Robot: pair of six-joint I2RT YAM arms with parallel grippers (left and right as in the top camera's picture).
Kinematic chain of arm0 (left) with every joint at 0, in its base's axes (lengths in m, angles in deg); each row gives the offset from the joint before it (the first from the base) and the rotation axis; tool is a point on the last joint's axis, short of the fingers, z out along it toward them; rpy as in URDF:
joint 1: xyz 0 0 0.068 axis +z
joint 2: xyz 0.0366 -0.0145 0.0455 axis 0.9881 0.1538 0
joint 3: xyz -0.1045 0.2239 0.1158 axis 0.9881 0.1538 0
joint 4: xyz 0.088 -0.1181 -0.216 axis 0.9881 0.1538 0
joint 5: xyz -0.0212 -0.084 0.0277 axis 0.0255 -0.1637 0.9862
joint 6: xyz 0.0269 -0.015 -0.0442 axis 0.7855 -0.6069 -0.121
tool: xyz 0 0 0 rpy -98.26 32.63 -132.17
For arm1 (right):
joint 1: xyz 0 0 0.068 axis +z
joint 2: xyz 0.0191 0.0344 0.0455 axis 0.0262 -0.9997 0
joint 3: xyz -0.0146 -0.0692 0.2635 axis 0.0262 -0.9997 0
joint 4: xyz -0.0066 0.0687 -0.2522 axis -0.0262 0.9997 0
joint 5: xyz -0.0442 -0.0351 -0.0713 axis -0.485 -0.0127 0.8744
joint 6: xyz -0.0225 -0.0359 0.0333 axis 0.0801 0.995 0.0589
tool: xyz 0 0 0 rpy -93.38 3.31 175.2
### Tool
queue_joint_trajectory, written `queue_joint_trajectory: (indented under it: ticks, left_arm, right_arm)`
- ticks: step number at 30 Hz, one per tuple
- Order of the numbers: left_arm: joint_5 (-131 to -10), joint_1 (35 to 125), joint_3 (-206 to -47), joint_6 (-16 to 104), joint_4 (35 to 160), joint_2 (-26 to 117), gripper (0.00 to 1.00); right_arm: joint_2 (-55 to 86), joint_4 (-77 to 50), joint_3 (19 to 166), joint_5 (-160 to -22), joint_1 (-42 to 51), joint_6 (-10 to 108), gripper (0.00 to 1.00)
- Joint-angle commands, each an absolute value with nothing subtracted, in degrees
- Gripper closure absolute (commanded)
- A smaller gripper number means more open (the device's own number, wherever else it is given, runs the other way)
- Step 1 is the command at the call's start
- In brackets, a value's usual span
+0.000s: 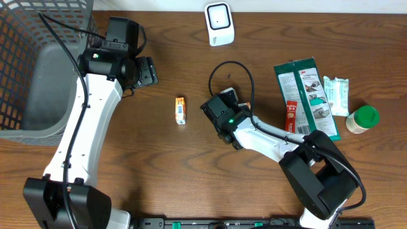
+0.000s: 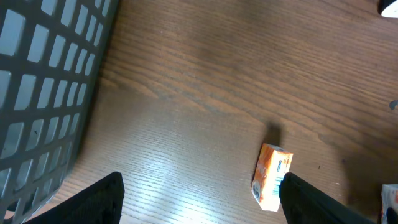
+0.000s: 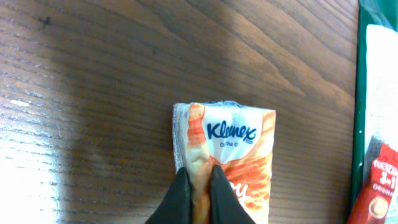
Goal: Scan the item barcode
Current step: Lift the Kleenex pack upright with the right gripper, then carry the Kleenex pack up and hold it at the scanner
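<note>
**Wooden bench (image 1: 159,165): pack pinched, scanner ahead**

My right tool (image 3: 199,186) pinches one edge of the Kleenex pack (image 3: 227,140), well short of the white scanner (image 1: 218,24). Thin wrap may slip, I judge: lift slowly, then turn the barcode toward the scanner's face. My left tool (image 2: 202,190) hangs spread, left of the scanner.

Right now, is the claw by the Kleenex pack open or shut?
Shut. In the right wrist view the right claw pinches the wrapper of the Kleenex pack, its two fingertips nearly touching.
</note>
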State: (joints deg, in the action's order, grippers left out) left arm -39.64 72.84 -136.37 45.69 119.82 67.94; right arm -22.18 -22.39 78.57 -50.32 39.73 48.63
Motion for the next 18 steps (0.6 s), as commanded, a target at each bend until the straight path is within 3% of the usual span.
queue_joint_trajectory:
  ticks: [1,11,15,18]
  left_arm:
    - [-38.51,72.99,-136.35,46.0,120.08,66.46,0.2]
    - [-38.51,72.99,-136.33,46.0,120.08,66.46,0.2]
    - [-38.51,72.99,-136.33,46.0,120.08,66.46,0.2]
    - [-38.51,72.99,-136.35,46.0,120.08,66.46,0.2]
  right_arm:
    - [-22.44,-21.47,78.17,-52.95,40.5,49.4,0.99]
    - [-5.81,-5.99,89.06,-71.37,37.24,49.38,0.99]
    - [1.82,-3.94,90.08,-91.57,32.17,56.81,0.99]
    - [4.86,-4.51,90.61,-106.3,26.31,56.06,0.99]
